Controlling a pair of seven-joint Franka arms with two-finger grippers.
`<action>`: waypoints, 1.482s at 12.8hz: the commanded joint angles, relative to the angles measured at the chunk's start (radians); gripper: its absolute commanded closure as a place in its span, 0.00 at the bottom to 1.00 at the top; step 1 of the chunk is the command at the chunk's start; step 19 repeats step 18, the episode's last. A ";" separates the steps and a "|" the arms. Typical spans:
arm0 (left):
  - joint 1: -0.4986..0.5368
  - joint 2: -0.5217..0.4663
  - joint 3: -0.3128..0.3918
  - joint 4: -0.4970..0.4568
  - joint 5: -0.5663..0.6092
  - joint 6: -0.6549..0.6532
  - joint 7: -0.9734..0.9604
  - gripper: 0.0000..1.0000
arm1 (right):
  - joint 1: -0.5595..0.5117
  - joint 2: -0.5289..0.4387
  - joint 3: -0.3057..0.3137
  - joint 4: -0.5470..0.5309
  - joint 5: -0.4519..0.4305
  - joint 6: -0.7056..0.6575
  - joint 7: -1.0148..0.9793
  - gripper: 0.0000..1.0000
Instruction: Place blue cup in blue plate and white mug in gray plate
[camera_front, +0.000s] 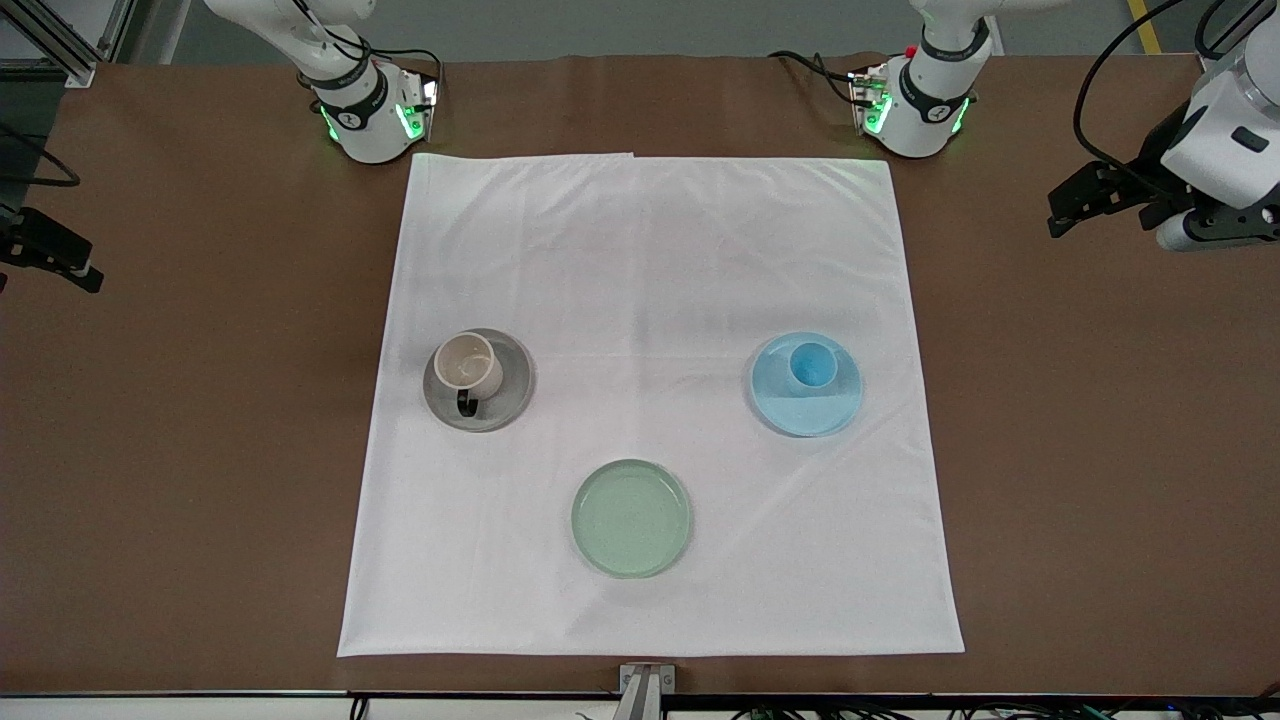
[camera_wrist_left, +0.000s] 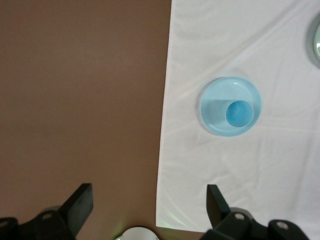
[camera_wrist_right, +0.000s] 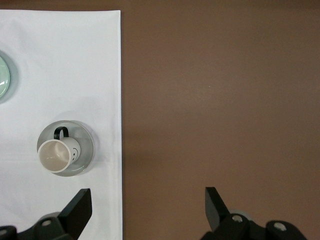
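The blue cup (camera_front: 812, 364) stands upright in the blue plate (camera_front: 800, 412) on the white cloth, toward the left arm's end. The white mug (camera_front: 467, 364) stands upright in the gray plate (camera_front: 512, 385), toward the right arm's end, its dark handle pointing at the front camera. My left gripper (camera_front: 1090, 200) hangs open and empty over bare brown table off the cloth; its wrist view shows the cup (camera_wrist_left: 239, 113) in the plate (camera_wrist_left: 214, 107). My right gripper (camera_front: 55, 255) is open and empty over bare table at the other end; its wrist view shows the mug (camera_wrist_right: 54, 156) in the gray plate (camera_wrist_right: 86, 144).
A pale green plate (camera_front: 631, 518) lies empty on the white cloth (camera_front: 650, 260), nearer the front camera than the other plates. The brown table (camera_front: 200, 450) surrounds the cloth. The two arm bases stand at the table's back edge.
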 joint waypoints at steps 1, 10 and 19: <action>-0.004 0.007 -0.002 0.019 0.017 -0.006 0.007 0.00 | 0.002 0.006 0.002 0.013 -0.018 -0.017 0.002 0.00; -0.004 0.000 -0.003 0.019 0.017 -0.007 0.009 0.00 | 0.003 0.006 0.003 0.013 -0.016 -0.034 0.064 0.00; -0.004 0.004 -0.002 0.019 0.017 -0.007 0.010 0.00 | 0.003 0.006 0.002 0.013 -0.016 -0.036 0.065 0.00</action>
